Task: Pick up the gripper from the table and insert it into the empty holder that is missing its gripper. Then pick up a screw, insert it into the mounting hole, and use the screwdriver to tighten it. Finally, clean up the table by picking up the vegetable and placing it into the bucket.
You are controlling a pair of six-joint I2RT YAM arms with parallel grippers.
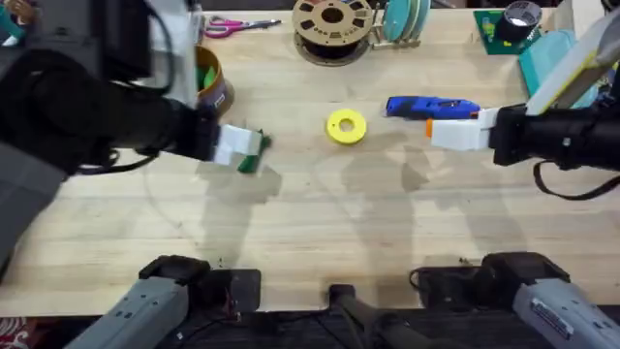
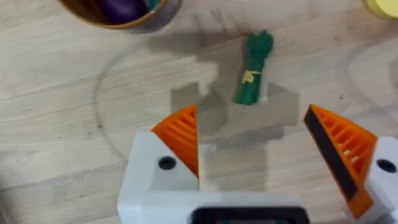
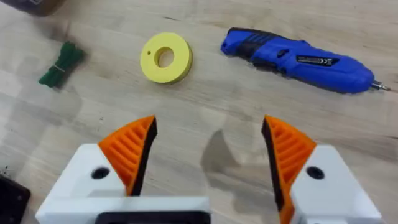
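Observation:
The vegetable [image 2: 252, 78], a small dark green bundle, lies flat on the wooden table just beyond my left gripper [image 2: 250, 115], which hovers above it, open, with an orange ribbed pad on each white finger. From overhead, the left gripper [image 1: 242, 147] partly covers the vegetable [image 1: 249, 163]. The bucket [image 1: 208, 82] stands close behind it, a tan-rimmed pot [image 2: 118, 12]. The blue screwdriver [image 3: 298, 55] lies on the table ahead of my right gripper [image 3: 210, 124], also open with both orange pads on. The loose gripper piece, empty holder and screw are out of view.
A yellow disc [image 1: 346, 126] lies mid-table between the arms, left of the screwdriver [image 1: 431, 107]. A brown filament spool [image 1: 332, 24], pink scissors [image 1: 237, 24] and a tape roll [image 1: 518, 19] sit along the far edge. Bare wood stretches across the table's near half.

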